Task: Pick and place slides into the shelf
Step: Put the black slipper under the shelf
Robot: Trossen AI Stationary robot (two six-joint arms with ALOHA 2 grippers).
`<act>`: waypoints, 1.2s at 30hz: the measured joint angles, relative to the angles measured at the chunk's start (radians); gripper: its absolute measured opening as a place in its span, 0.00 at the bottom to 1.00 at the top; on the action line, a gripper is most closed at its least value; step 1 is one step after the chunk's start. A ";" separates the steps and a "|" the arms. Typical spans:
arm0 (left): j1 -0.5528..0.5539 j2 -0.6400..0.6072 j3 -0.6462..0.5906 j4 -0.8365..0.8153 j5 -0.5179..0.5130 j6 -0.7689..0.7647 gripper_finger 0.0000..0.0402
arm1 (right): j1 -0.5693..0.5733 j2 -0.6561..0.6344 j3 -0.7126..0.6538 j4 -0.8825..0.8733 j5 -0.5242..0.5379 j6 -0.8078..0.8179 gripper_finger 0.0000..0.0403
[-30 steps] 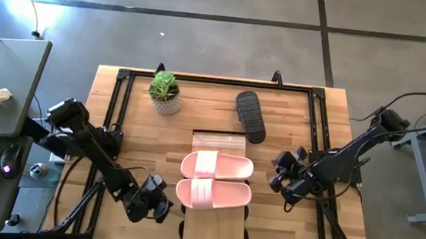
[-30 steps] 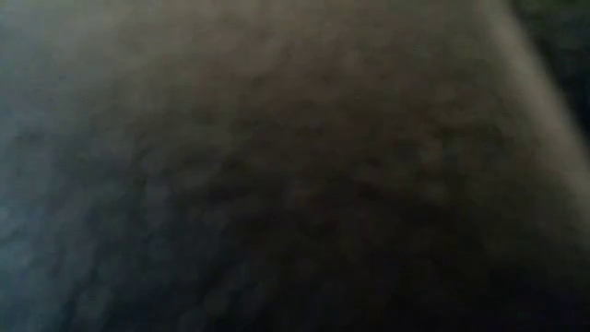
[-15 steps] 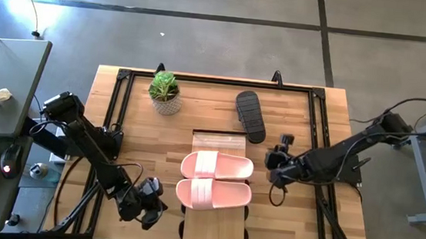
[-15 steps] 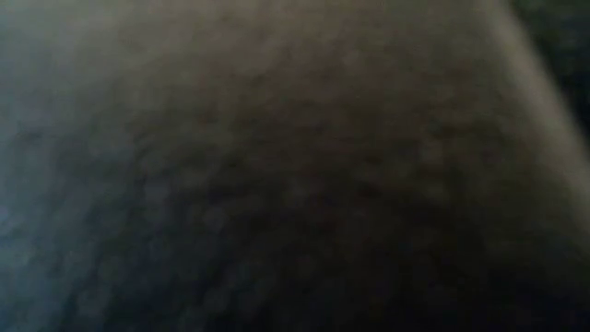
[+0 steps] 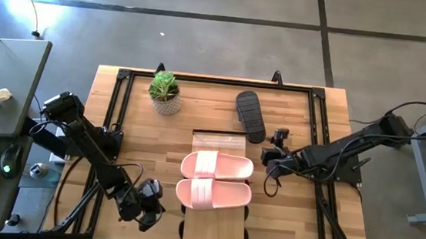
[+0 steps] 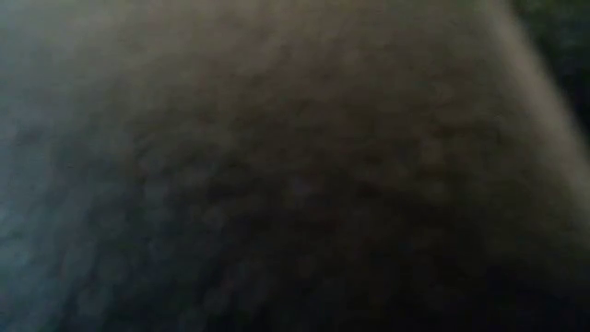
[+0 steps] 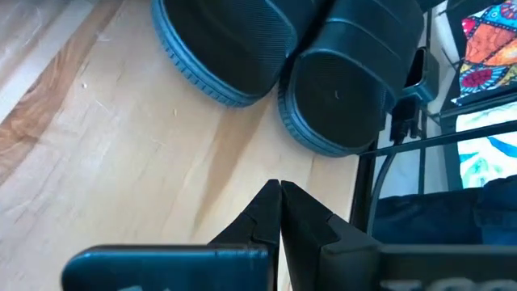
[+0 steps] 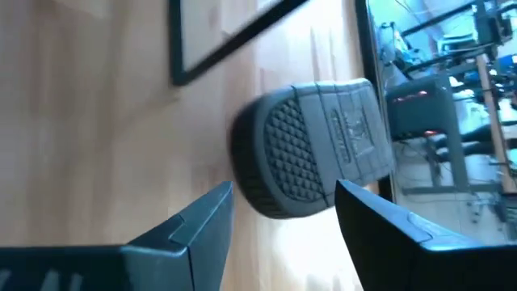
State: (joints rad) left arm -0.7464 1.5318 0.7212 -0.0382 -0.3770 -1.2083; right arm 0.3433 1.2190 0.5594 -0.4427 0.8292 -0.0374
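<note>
Your right gripper (image 5: 276, 144) — jaws wide, empty — sits near the black ribbed-sole slide (image 5: 250, 116) on the butcher-block table (image 5: 307, 104). Pale pink slide pair (image 5: 215, 180) lies atop the light-wood shelf (image 5: 213, 226). Left gripper (image 5: 148, 207) pinched closed, front-left.

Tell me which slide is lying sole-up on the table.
The black slide, lying beside the potted plant on the tabletop, shows its ribbed sole. The two pink slides sit strap-up on the shelf. The open right gripper is nearest it.
</note>
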 joint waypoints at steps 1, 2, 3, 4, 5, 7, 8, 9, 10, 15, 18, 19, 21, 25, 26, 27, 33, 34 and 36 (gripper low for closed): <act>0.000 0.000 0.000 -0.006 0.000 0.000 0.00 | -0.011 0.000 -0.004 0.003 -0.002 -0.010 0.51; 0.000 0.000 0.000 -0.013 0.000 0.000 0.00 | -0.022 0.006 -0.007 0.006 -0.017 -0.022 0.51; 0.000 0.000 0.000 -0.018 0.000 0.000 0.00 | -0.032 0.017 -0.009 0.013 -0.036 -0.036 0.51; 0.000 0.000 0.000 -0.021 0.000 0.000 0.00 | -0.040 0.027 -0.014 0.018 -0.051 -0.053 0.51; 0.000 0.000 0.000 -0.022 0.000 0.000 0.00 | -0.048 0.041 -0.019 0.023 -0.059 -0.071 0.51; 0.000 0.000 0.000 -0.023 0.006 0.000 0.00 | -0.059 0.075 -0.019 0.033 -0.050 -0.099 0.51; 0.000 0.000 0.000 -0.024 0.007 -0.002 0.00 | -0.062 0.090 -0.019 0.043 -0.024 -0.102 0.51; 0.000 0.000 0.000 -0.024 0.007 -0.003 0.00 | -0.065 0.106 -0.019 0.058 0.003 -0.102 0.51; 0.000 0.000 0.000 -0.024 0.007 -0.003 0.00 | -0.069 0.123 -0.019 0.072 0.021 -0.105 0.51; 0.000 0.000 0.000 -0.024 0.008 -0.004 0.00 | -0.091 0.194 -0.019 0.168 0.001 -0.205 0.51; 0.000 0.000 0.000 -0.024 0.008 -0.003 0.00 | -0.100 0.232 -0.019 0.209 -0.009 -0.217 0.51; 0.000 0.000 0.000 -0.024 0.008 -0.003 0.00 | -0.102 0.241 -0.019 0.212 0.000 -0.210 0.51; 0.000 0.000 0.000 -0.025 0.008 -0.003 0.00 | -0.102 0.255 -0.019 0.230 0.029 -0.205 0.51; 0.000 0.000 0.000 -0.025 0.008 -0.003 0.00 | -0.102 0.261 -0.019 0.264 0.065 -0.204 0.51; 0.000 0.000 0.000 -0.025 0.007 -0.003 0.00 | -0.102 0.261 -0.019 0.274 0.074 -0.204 0.51; 0.000 0.000 0.000 -0.025 0.007 -0.003 0.00 | -0.102 0.261 -0.019 0.281 0.088 -0.203 0.51; 0.000 0.001 0.000 -0.025 0.003 -0.003 0.00 | -0.139 0.261 -0.019 0.292 0.151 -0.097 0.43; 0.000 0.001 0.000 -0.025 0.003 -0.003 0.00 | -0.149 0.261 -0.019 0.292 0.162 -0.071 0.40; 0.000 0.001 0.000 -0.025 0.003 -0.009 0.00 | -0.167 0.261 -0.019 0.292 0.174 -0.034 0.34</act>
State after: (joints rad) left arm -0.7464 1.5326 0.7212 -0.0630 -0.3740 -1.2173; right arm 0.1758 1.4803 0.5407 -0.1511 1.0033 -0.0713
